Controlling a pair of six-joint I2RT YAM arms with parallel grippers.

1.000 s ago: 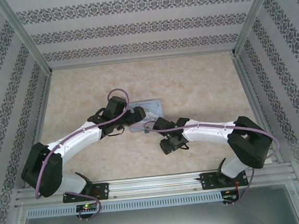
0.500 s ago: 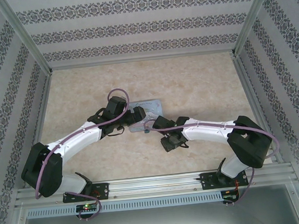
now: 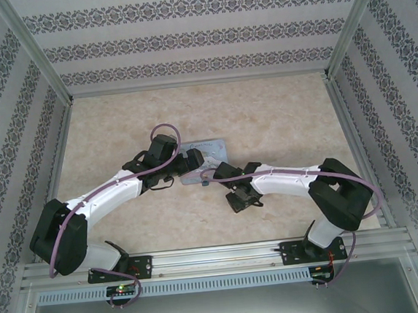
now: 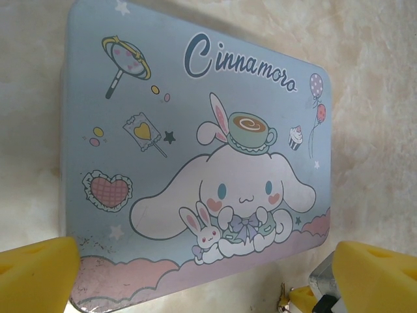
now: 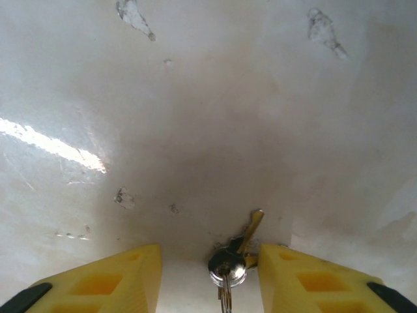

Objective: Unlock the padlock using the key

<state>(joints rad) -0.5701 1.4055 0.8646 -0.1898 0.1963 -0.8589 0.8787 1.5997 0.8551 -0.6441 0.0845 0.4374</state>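
While both arms reach in over the table (image 3: pixel 278 114), their tips meet at the tin (image 4: pixel 195 98), which lies flat, lid up, with a white cartoon dog on it. The left gripper (image 4: pixel 207 251) is spread as wide as it goes, with one yellow finger off each near corner of the tin, and holds nothing. Whether either finger touches the tin I cannot tell.

The right gripper (image 5: pixel 210 254) hangs low over bare table just beside the tin, jaws about half apart, straddling the key (image 5: pixel 228 266). Nothing is clamped: a clear gap lies between one finger and the key's ring. The other finger is just beside the key or touching it; I cannot tell which.

What looks to be the padlock (image 4: pixel 321 282) is a small grey metal lump off the tin's near edge, half hidden by the finger beside it, its shackle not made out.

The key lies flat on the table, on a ring with a second one. One blade points away from the wrist; the other is cut off at the frame's bottom edge.
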